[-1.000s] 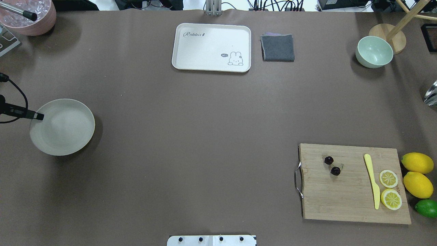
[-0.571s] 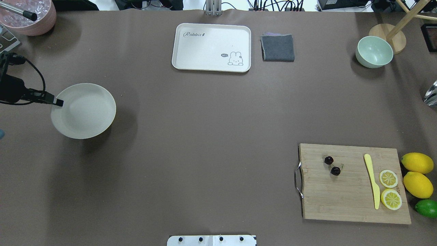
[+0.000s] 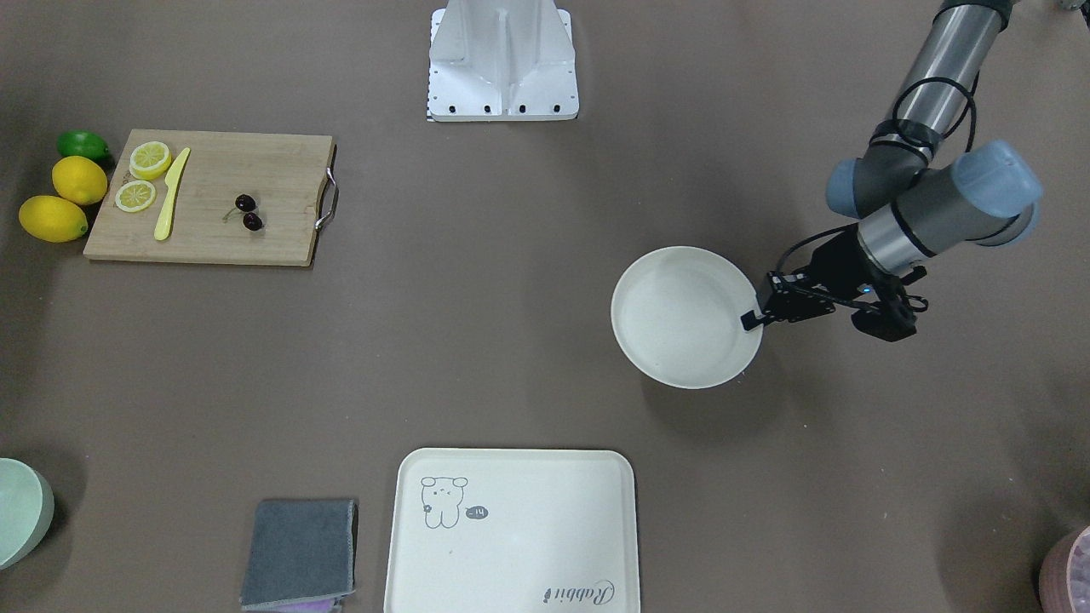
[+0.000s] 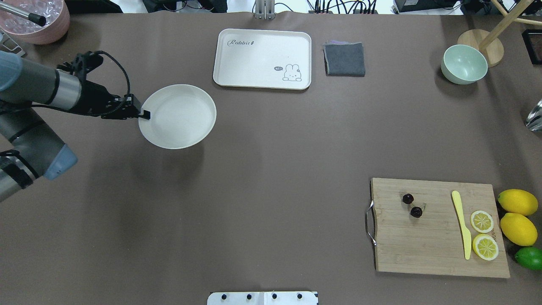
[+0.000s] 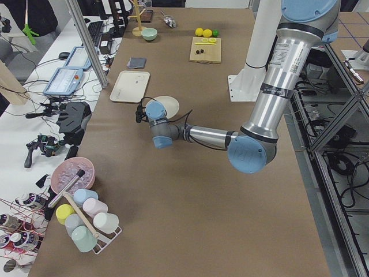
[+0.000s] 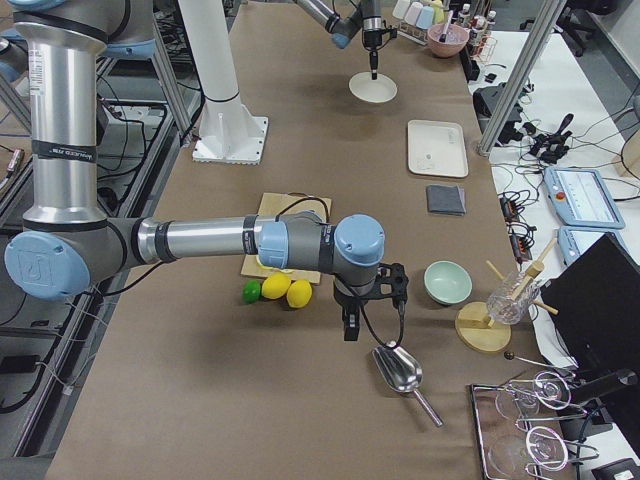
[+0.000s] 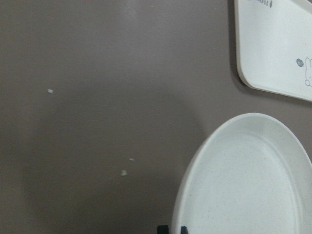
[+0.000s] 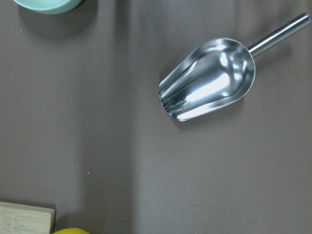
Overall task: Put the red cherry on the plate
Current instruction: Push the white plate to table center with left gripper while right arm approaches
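The red cherry (image 4: 412, 205) (image 3: 249, 213), a dark glossy pair, lies on the wooden cutting board (image 4: 440, 254) at the near right. The round cream plate (image 4: 178, 116) (image 3: 681, 317) (image 7: 248, 185) hangs above the table's left half, just short of the tray. My left gripper (image 4: 144, 114) (image 3: 751, 319) is shut on the plate's left rim. My right gripper (image 6: 350, 330) shows only in the exterior right view, over bare table beyond the lemons, and I cannot tell its state. Nothing lies in the plate.
On the board sit a yellow knife (image 4: 461, 224) and two lemon slices (image 4: 482, 233); two lemons (image 4: 517, 216) and a lime (image 4: 529, 257) lie beside it. At the back are a rabbit tray (image 4: 262, 58), grey cloth (image 4: 344, 59) and green bowl (image 4: 464, 63). A metal scoop (image 8: 209, 80) lies far right.
The left arm has carried the plate to the right and toward the far side, from the left edge to just short of the tray. The cherries have not moved.
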### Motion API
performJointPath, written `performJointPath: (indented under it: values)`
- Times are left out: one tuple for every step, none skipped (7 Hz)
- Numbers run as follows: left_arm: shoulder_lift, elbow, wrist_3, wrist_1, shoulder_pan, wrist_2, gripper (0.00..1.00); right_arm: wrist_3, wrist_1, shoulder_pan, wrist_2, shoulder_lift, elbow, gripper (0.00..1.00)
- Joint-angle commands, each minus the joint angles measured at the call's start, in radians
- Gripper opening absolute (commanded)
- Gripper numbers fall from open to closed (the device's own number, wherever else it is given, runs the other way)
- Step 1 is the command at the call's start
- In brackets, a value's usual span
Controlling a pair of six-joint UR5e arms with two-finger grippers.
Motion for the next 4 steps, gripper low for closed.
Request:
performJointPath:
  values:
    - [-0.056,-0.055,-0.169,0.005,0.153,0.177,0.00,0.080,0.003,-0.017,0.009,0.015,0.060,1.00]
    - [-0.078,-0.059,-0.189,0.017,0.229,0.280,0.00,0.151,0.016,-0.056,0.032,0.015,0.125,1.00]
    - [-0.113,-0.064,-0.191,0.086,0.283,0.357,0.00,0.256,0.072,-0.119,0.035,0.017,0.164,1.00]
    - [-0.115,-0.073,-0.191,0.105,0.318,0.403,0.00,0.433,0.170,-0.205,0.033,0.032,0.175,1.00]
